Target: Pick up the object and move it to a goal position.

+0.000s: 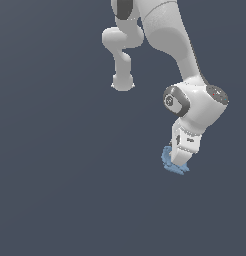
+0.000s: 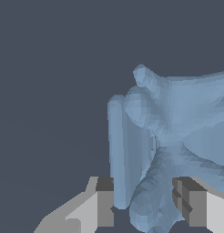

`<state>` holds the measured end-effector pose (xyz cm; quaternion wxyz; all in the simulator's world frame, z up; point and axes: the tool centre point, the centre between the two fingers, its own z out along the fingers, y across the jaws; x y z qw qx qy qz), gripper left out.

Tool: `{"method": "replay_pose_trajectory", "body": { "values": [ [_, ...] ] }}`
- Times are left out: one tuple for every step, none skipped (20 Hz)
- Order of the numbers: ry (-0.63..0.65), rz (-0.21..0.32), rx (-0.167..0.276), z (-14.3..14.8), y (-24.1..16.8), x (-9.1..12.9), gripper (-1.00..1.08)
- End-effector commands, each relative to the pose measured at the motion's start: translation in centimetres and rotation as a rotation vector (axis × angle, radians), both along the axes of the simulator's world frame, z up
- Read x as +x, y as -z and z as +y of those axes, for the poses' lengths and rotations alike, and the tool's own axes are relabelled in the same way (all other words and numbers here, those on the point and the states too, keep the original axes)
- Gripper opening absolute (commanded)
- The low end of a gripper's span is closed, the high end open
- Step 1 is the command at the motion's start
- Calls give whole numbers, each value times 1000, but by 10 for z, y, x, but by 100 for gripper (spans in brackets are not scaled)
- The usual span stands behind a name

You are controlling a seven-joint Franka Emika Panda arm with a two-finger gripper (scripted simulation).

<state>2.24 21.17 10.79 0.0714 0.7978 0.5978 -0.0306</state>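
1. Reaching downward in the exterior view, white glossy robot arm (image 1: 187,55) with grey joint caps bends toward that view's lower right; wrist block sits above the gripper.
2. White two-fingered gripper (image 1: 179,164) points down and a little toward the exterior view's left, its tips at the small light-blue lumpy object (image 1: 169,161).
3. Object shows as a mottled blue fringe around the finger ends, sticking out on the exterior view's left side and beneath the tips. It lies low in the scene, against the plain dark slate-grey background (image 1: 60,175). Cannot tell whether it rests on a surface or is lifted.
4. Wrist view: object (image 2: 168,136) fills much of the picture, a knobbly, faceted pale-blue mass with a column-like ridge and rounded bulges.
5. Grey finger pads (image 2: 104,205) stand on either side of the object's lower lobe. A narrow gap shows between the pad and the blue surface on one side; the other pad is just beside it.
6. Jaws part-way spread, straddling the object; firm contact cannot be told.
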Motion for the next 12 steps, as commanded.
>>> {"method": "replay_pose_trajectory", "body": {
  "values": [
    [2,0,-1,10,-3,4,-100],
    [2,0,-1,12,-4,5,-100],
    [2,0,-1,15,-5,6,-100],
    [2,0,-1,17,-6,6,-100],
    [2,0,-1,18,-6,7,-100],
    [2,0,-1,20,-6,7,-100],
    [2,0,-1,20,-7,8,-100],
    [2,0,-1,21,-7,8,-100],
    [1,0,-2,21,-7,8,-100],
    [1,0,-2,20,-7,8,-100],
    [1,0,-2,19,-6,8,-100],
    [1,0,-2,19,-6,8,-100]
  ]
}}
